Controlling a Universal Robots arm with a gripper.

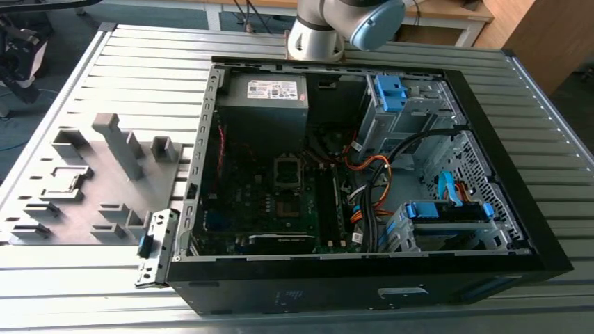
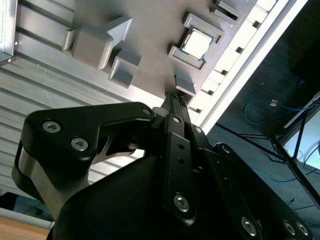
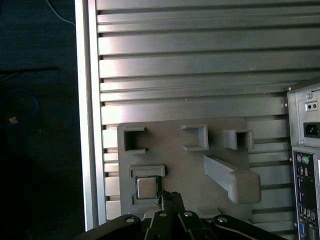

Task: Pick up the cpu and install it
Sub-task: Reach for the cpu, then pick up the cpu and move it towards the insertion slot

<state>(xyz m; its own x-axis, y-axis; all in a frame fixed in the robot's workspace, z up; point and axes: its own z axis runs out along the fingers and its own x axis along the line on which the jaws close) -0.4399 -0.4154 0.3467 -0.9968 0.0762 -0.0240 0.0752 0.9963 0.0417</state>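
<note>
The cpu, a small flat square chip with a silvery metal top and a dark greenish rim (image 3: 147,187), lies flat in a shallow pocket of the grey moulded holder plate (image 3: 200,165). This plate rests on the ribbed aluminium table (image 3: 190,50), beside the open black computer case (image 1: 519,243) and well apart from the silver-framed socket with the dark centre (image 1: 288,170) on the board inside. In both wrist views the black two-finger gripper (image 2: 175,97) hangs over the holder plate with its tips pressed together and nothing between them; the chip sits just beside the tips, not under them. I judge that the step in hand is the reach for the chip, and that the task itself is hardly started. To do it well, the tips should be centred over the chip and turned square to its edges. The jaws need to stand wider than the chip before they go down, because the raised pocket walls leave little room. A straight vertical descent and a light hold on two opposite edges seem safest, since a thin chip may tilt or jam against the walls.
</note>
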